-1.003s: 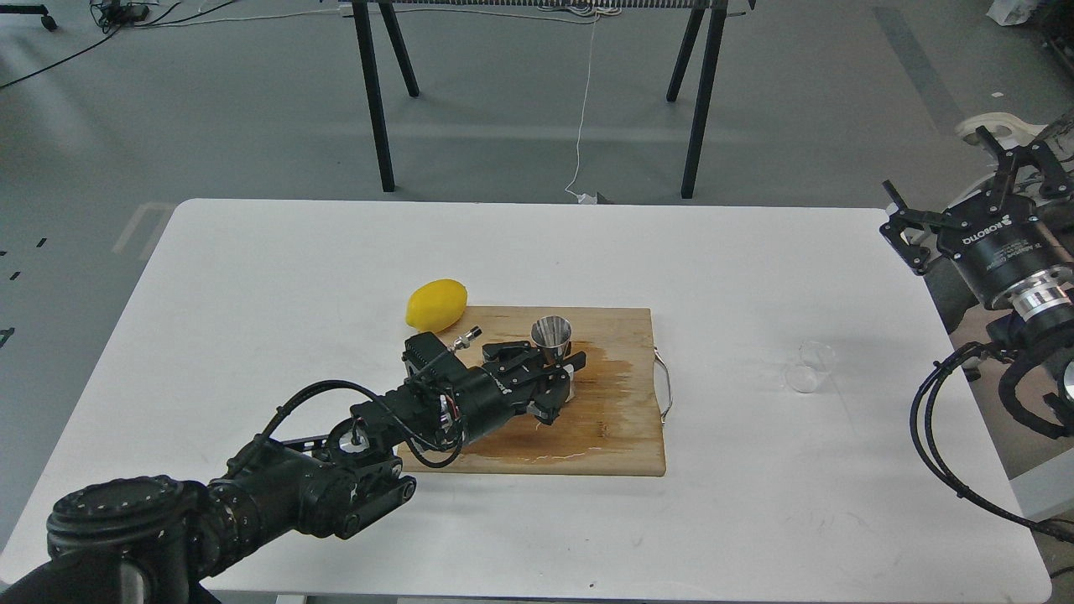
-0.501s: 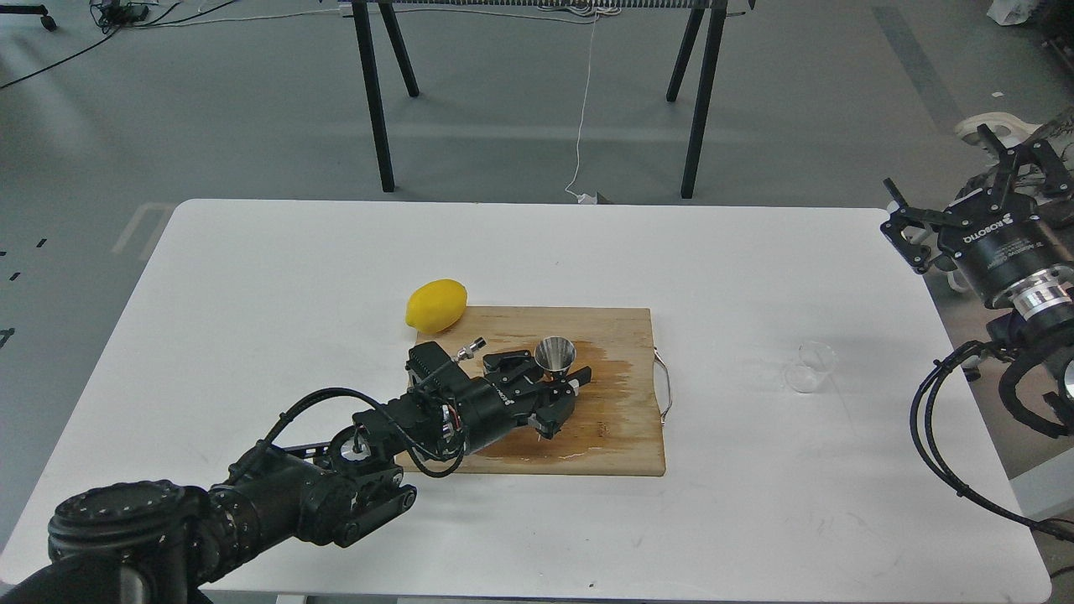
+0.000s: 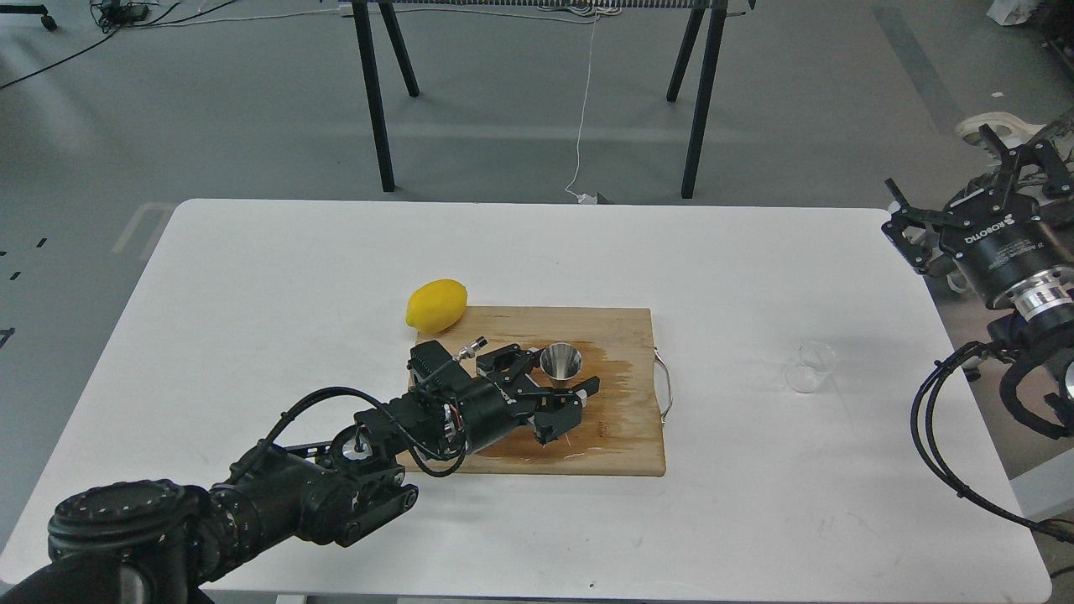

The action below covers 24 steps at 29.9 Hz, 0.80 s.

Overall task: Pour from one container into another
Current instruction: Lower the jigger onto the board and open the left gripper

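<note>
The steel jigger (image 3: 560, 361) stands upright on the wooden cutting board (image 3: 621, 436), over a wet stain. My left gripper (image 3: 560, 374) reaches in from the lower left and is open. Its fingers are spread on either side of the jigger's lower part and look apart from it. The small clear cup (image 3: 810, 367) sits on the white table right of the board and appears to stand upright. My right gripper (image 3: 934, 161) hangs open off the table's right edge, well above and to the right of the cup, holding nothing.
A yellow lemon (image 3: 436, 304) rests at the board's far left corner. The board has a metal handle (image 3: 665, 386) on its right side. The white table (image 3: 277, 277) ends close behind my right arm. Black trestle legs (image 3: 373, 92) stand on the floor beyond.
My left gripper was shut on the jigger and has opened, leaving it standing on the board. The right gripper has barely shifted.
</note>
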Each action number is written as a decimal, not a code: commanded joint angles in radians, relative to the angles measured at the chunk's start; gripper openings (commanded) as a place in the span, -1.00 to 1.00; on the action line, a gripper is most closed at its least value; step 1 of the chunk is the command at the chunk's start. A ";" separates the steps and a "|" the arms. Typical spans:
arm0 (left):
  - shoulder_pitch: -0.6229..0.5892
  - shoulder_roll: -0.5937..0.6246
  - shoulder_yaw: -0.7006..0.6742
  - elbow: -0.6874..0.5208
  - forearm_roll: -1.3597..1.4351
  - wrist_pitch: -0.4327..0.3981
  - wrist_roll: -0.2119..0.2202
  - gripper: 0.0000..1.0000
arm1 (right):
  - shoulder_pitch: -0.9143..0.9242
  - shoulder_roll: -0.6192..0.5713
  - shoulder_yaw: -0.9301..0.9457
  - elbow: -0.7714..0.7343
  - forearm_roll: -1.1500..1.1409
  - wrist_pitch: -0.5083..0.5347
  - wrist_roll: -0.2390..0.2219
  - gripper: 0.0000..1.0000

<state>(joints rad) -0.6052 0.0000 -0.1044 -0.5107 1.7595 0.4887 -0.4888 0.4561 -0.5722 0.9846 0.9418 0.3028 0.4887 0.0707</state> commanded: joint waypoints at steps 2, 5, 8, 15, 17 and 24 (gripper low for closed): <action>0.008 0.000 0.000 -0.002 -0.002 0.000 0.000 0.74 | -0.008 0.000 0.002 0.002 0.001 0.000 0.000 0.97; 0.021 0.000 -0.001 -0.018 -0.003 0.000 0.000 0.74 | -0.008 0.002 0.002 0.002 0.001 0.000 0.000 0.97; 0.024 0.020 -0.001 -0.038 -0.003 0.000 0.000 0.74 | -0.008 0.003 0.002 0.002 0.001 0.000 0.000 0.97; 0.047 0.052 -0.005 -0.054 -0.003 0.000 0.000 0.74 | -0.008 0.008 0.002 0.002 0.001 0.000 0.000 0.97; 0.050 0.058 -0.005 -0.054 -0.003 0.000 0.000 0.74 | -0.008 0.008 0.002 0.002 -0.001 0.000 0.000 0.97; 0.061 0.072 -0.009 -0.057 -0.003 0.000 0.000 0.74 | -0.008 0.009 0.002 0.002 0.001 0.000 0.000 0.97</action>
<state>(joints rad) -0.5477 0.0671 -0.1126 -0.5645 1.7562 0.4887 -0.4887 0.4479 -0.5633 0.9865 0.9436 0.3037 0.4887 0.0706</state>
